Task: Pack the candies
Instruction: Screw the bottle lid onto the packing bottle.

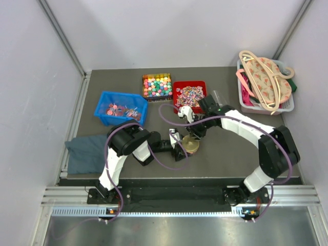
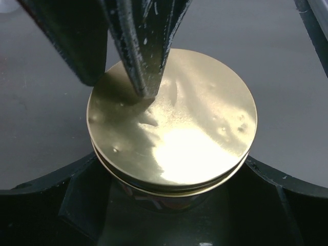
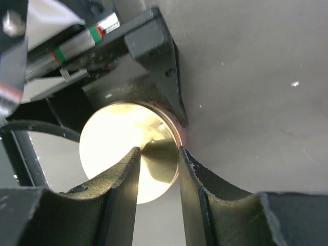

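A small jar with a gold lid [image 1: 191, 145] stands at the table's middle. My left gripper [image 1: 183, 148] is shut on the jar's body, and the lid [image 2: 174, 128] fills the left wrist view between the jaws. My right gripper [image 1: 195, 134] hangs over the lid with its fingers a narrow gap apart and nothing between them [image 3: 158, 154]. One right fingertip [image 2: 146, 87] touches the lid's top. Candies lie in a red tray [image 1: 189, 95], a tray of multicoloured cubes [image 1: 157, 85] and a blue bin [image 1: 121, 108] at the back.
A basket with hangers and a patterned bag [image 1: 266, 84] stands at the back right. A folded blue-grey cloth [image 1: 87, 151] lies at the left edge. White walls close in both sides.
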Controlling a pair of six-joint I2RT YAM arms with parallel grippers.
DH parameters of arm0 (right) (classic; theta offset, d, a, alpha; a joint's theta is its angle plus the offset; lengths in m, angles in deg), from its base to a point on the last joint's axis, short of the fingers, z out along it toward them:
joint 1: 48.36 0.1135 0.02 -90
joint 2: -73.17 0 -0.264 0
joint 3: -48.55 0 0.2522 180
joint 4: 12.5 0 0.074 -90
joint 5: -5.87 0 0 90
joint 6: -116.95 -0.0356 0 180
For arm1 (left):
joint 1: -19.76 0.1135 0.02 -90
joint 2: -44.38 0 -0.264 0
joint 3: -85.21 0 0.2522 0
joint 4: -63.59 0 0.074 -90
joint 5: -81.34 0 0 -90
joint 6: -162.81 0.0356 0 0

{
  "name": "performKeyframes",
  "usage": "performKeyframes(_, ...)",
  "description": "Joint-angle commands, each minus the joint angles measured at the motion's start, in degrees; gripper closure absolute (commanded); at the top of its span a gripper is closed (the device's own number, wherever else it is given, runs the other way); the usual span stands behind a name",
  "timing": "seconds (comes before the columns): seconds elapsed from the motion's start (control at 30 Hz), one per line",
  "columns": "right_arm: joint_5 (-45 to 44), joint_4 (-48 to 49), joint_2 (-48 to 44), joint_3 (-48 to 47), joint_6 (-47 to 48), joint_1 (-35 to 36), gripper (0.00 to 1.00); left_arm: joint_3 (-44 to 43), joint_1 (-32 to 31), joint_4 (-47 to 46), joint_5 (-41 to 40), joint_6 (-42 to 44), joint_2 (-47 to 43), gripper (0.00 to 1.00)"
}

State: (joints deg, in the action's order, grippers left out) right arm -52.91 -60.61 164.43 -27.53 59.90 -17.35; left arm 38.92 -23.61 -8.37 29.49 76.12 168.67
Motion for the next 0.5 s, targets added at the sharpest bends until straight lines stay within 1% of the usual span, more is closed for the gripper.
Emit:
performKeyframes(0.0, 2.00, -6.34, -5.13, 3.96, -0.78, 0.81, 0.66, 0.63, 1.19, -11.67, -3.35, -1.03, 2.36, 0.41)
performKeyframes(0.2, 2.00, -7.49, -8.46, 7.13, -1.05, 1.51, 0.67, 0.63, 1.19, -11.67, -3.79, -0.85, 2.36, 0.41)
performKeyframes(0.33, 1.74, -7.14, -9.78, 9.76, -2.10, 3.88, 0.67, 0.72, 1.19, -11.67, -3.96, -0.76, 2.45, 0.41)
performKeyframes(0.47, 1.74, -7.14, -9.70, 10.12, -2.63, 5.73, 0.67, 0.63, 1.19, -11.50, -4.14, -0.76, 2.45, 0.41)
